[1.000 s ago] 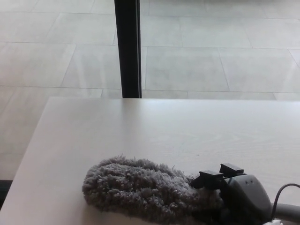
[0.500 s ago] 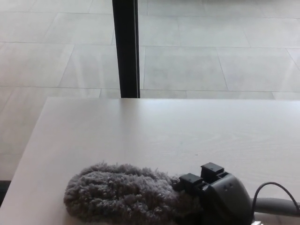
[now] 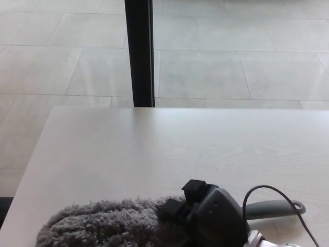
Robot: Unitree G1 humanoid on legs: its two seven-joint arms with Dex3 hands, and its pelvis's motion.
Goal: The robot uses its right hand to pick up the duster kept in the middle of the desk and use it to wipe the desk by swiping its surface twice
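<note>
- Since a second ago, the fluffy grey duster (image 3: 103,226) has slid toward my left along the near edge, and my right hand (image 3: 208,218) has gone with it.
- The worktop (image 3: 169,144) is the biggest thing here. It is pale and flat, and most of it is bare.
- Past the worktop is a tiled floor (image 3: 231,56), with a dark post (image 3: 140,51) standing up at the far edge.
- The duster lies flat on the worktop, down low near the front-left corner. Part of it runs off the bottom of the picture.
- My right hand sits on the right end of the duster. I think it is holding it, because the two move as one, but I cannot see my fingers wrapped around.
- The grey handle (image 3: 272,208) sticks out to the right behind my hand, with a thin black cable (image 3: 247,195) looping near it.
- My left hand does not show.
- I think I am in the middle of a wipe, going left.
- Next I should stop before the duster falls off the left edge, then swipe back the other way, pressing down gently.
</note>
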